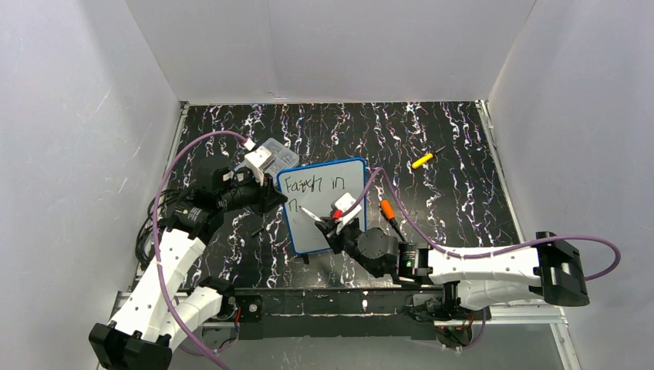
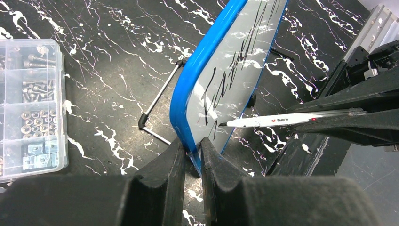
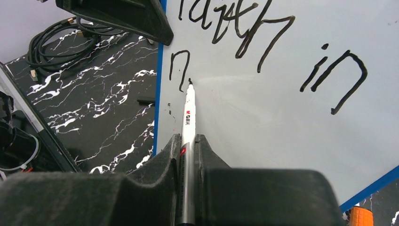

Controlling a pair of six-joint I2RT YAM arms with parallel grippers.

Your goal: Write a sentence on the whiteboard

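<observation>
The whiteboard [image 1: 332,220] has a blue frame and stands tilted mid-table. Black marker words "Faith in" [image 1: 312,185] run along its top line, and one letter "n" [image 3: 179,68] starts the second line. My left gripper [image 2: 194,153] is shut on the board's blue left edge [image 2: 188,108]. My right gripper [image 3: 187,141] is shut on a white marker [image 3: 189,115], whose black tip touches the board just right of the "n". The marker also shows in the left wrist view [image 2: 282,120] and in the top view [image 1: 312,213].
A clear compartment box of screws [image 2: 28,108] sits left of the board, also in the top view [image 1: 274,150]. An orange-handled tool [image 1: 388,210] lies right of the board and a yellow one [image 1: 423,160] farther back. The board's wire stand [image 2: 157,106] rests behind it. Cables [image 3: 56,40] lie at left.
</observation>
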